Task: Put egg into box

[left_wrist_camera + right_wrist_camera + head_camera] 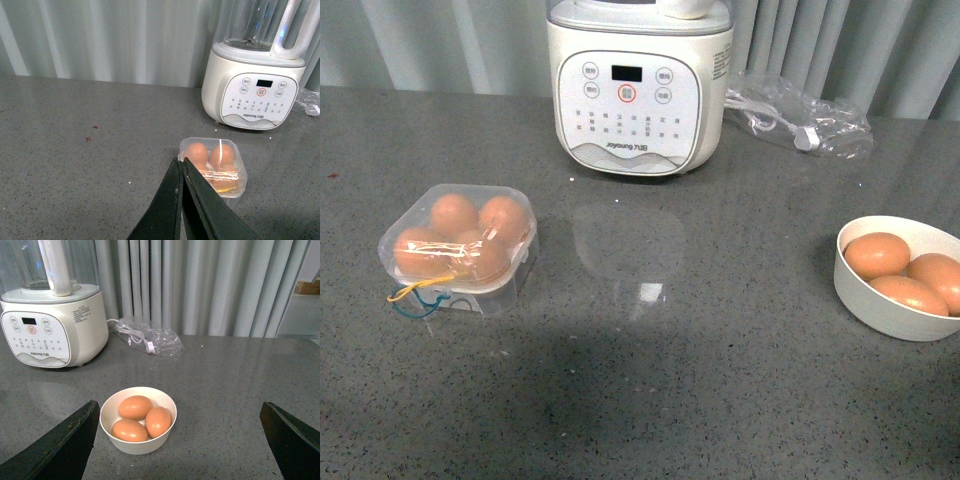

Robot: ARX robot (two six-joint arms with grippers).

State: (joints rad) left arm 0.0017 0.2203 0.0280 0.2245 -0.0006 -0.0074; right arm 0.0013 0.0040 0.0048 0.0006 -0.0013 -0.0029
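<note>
Clear plastic catches your eye at the left of the front view: the box [458,248] sits on the grey countertop [640,400] with its lid down, and you can count four orange-brown eggs through it, yellow and blue strings [418,297] trailing off its near corner. Centre top, you have the white blender base [638,90], and just right of it a clear bag with a white cable [798,118]. Far right, the white bowl [892,300] holds three more eggs; take the nearest egg [908,294] as your target, lying loose in the bowl, touching its neighbours. In the left wrist view your left gripper [182,165] is clenched, tips pressed together on nothing, hanging well short of the box. In the right wrist view your right gripper [180,425] is spread wide, released, with the bowl and its eggs between the two fingers [65,440], nothing touching.
</note>
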